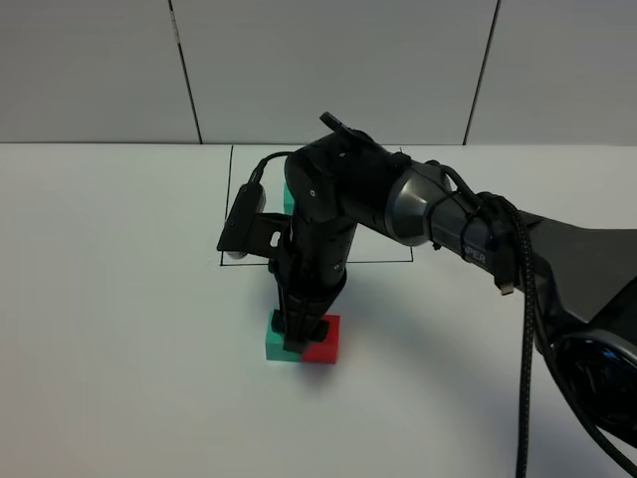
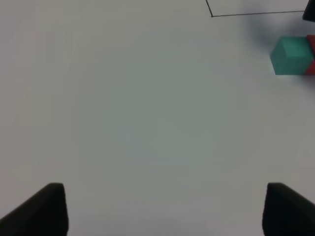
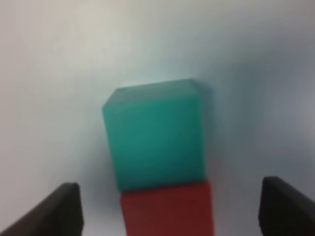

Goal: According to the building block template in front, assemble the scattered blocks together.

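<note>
Two small cubes, one green cube (image 1: 278, 343) and one red cube (image 1: 326, 341), lie touching side by side on the white table (image 1: 119, 299), green on the left, in front of the black drawn rectangle (image 1: 378, 261); the right gripper (image 1: 299, 337) hangs straight above their joint, its jaws spread wide with the pair between them and touching neither; behind the arm only a green edge of the template (image 1: 288, 197) shows inside the rectangle; the left gripper (image 2: 162, 209) stands released over bare table, well apart from the cubes.
</note>
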